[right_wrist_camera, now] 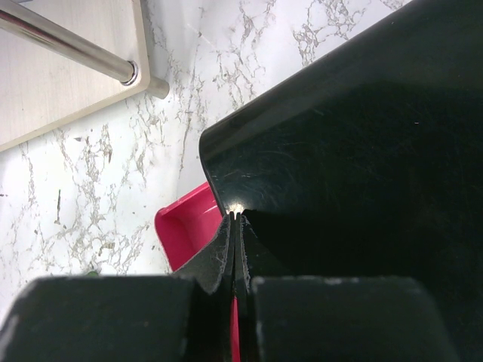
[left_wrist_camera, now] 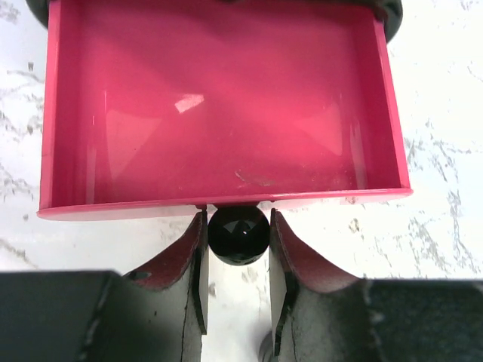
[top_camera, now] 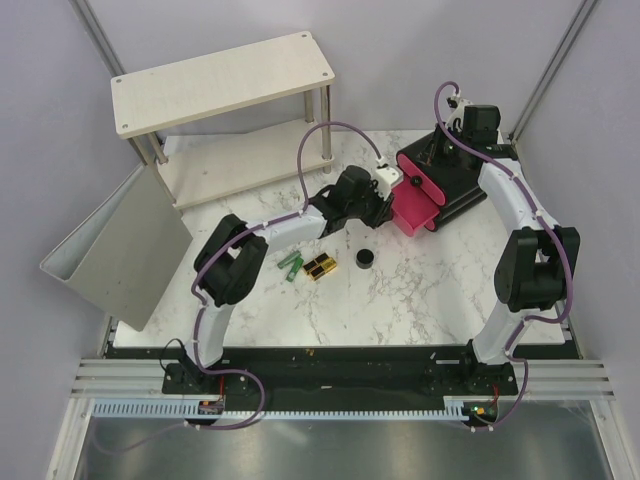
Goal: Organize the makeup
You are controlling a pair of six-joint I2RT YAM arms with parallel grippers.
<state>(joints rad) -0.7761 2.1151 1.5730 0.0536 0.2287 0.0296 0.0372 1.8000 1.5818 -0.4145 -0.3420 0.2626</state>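
Gripping the knob (left_wrist_camera: 238, 235), you have the left pincer (left_wrist_camera: 238, 223) slightly parted around it, right pincer (right_wrist_camera: 235, 226) closed against the black box (right_wrist_camera: 362, 151). Next, fetch the makeup (top_camera: 320, 267) from the tabletop (top_camera: 420, 300) beside the pink drawer (left_wrist_camera: 226, 113).

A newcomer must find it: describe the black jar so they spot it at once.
Find the black box with the open pink drawer at the back right of the table. Front-left of that drawer, small items lie in a row; the jar is the one nearest it. Unlike the gold case and green tubes, it is round and all black.
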